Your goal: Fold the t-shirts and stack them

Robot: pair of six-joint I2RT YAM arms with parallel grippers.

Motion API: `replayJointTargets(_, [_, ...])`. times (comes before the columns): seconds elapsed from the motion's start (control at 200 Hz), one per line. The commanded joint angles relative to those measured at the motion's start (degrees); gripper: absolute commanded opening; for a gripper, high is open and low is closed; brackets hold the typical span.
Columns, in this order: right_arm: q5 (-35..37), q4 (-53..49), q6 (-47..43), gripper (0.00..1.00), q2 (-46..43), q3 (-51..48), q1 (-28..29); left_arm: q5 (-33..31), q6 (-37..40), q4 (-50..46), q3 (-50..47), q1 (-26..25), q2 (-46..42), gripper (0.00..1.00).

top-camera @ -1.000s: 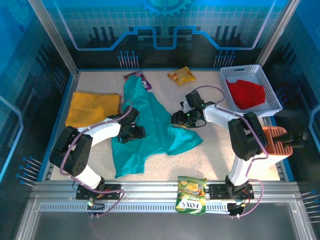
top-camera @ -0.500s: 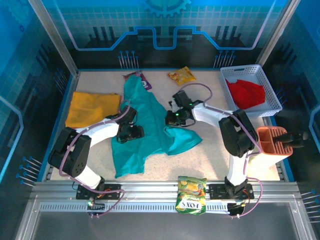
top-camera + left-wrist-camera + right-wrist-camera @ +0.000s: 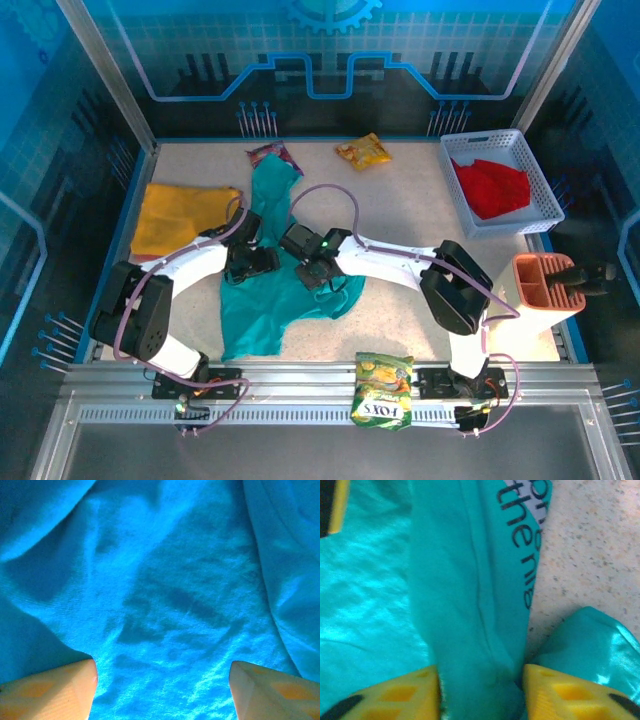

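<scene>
Garment under inspection: teal soft-cloth t-shirt (image 3: 262,310), rumpled, left of table centre. Long axis far to near, with the narrow far end beside a purple shiny snack packet (image 3: 275,153) and the broad near end short of the near rail. Right flank doubled over toward the middle; by judgement not yet a tidy fold.

Right gripper (image 3: 312,268), arm stretched across from the right, directly over the shirt's mid-right. Jaws partway apart, with a raised ridge of teal cloth between them and against both yellow fingers (image 3: 395,695). Clamped or let go: cannot tell. Dark lettering on a pale patch just beyond that ridge.

Left gripper (image 3: 250,262) just left of it, over the shirt's mid-left. Jaws wide, nothing between them, flat cloth below. Both claws above the garment, neither nearer. Likely requirement: flattening before any fold across the long axis.

Elsewhere:
- yellow-orange cloth shirt (image 3: 185,215), flat at the left edge, just beside the teal one
- red cloth shirt (image 3: 490,187), in a white slotted plastic basket (image 3: 500,137), far right
- yellow snack packet (image 3: 362,151), far centre
- green snack packet (image 3: 383,385), on the near rail
- orange plastic holder (image 3: 545,280), right edge

Surface: speckled beige tabletop (image 3: 420,200), with open room to the right of the teal shirt.
</scene>
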Motion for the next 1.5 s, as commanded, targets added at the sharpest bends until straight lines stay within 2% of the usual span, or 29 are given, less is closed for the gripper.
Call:
replayJointTargets(0.0, [-0.29,-0.42,-2.21,0.58,-2.42,1.89,-1.01,1.04,1.53,-1.51,-0.92,0.49,-1.14,0.71])
replayJointTargets(0.095, [-6.91,1.36,-1.51,0.65,-5.18,0.89,-3.59,1.03,1.49,-1.42,-1.35,0.67,-1.57,0.71])
replayJointTargets(0.265, [-25.48,4.96,0.66,0.67,-8.15,-1.98,-10.75,1.18,1.57,-1.13,-1.82,0.91,-1.80,0.71])
replayJointTargets(0.43, [-33.44,5.68,-1.06,0.63,-7.92,-3.54,-14.31,1.31,1.80,-1.03,-1.82,1.26,-1.76,0.71])
replayJointTargets(0.595, [-31.88,4.00,-1.62,0.60,-4.93,-5.34,-15.48,1.79,1.80,-0.85,-1.49,1.37,-1.52,0.71])
replayJointTargets(0.685, [-30.65,6.12,2.61,0.56,-4.72,-9.65,-17.48,1.92,1.83,-0.85,-1.54,1.36,-1.48,0.71])
replayJointTargets(0.896, [-27.18,10.61,13.13,0.55,-7.37,-22.40,-21.73,1.88,1.62,-0.48,-2.04,1.37,-1.49,0.71])
replayJointTargets(1.041, [-26.64,14.05,19.13,0.53,-12.25,-32.02,-25.03,1.97,1.51,-0.23,-1.93,1.37,-1.05,0.71])
replayJointTargets(1.111, [-25.79,14.85,21.43,0.55,-15.28,-35.98,-25.95,2.14,1.50,-0.24,-1.69,1.37,-0.97,0.71])
replayJointTargets(1.306, [-22.46,12.92,28.18,0.57,-25.89,-44.27,-27.61,2.08,1.56,-0.43,-1.28,1.36,-0.85,0.71])
replayJointTargets(1.401, [-23.05,13.75,32.96,0.57,-32.10,-47.81,-27.26,2.05,1.70,-0.46,-1.24,1.37,-0.63,0.71])
replayJointTargets(1.496, [-18.79,10.73,34.72,0.60,-38.01,-46.25,-24.89,1.88,1.67,-0.48,-1.22,1.37,-0.48,0.71])
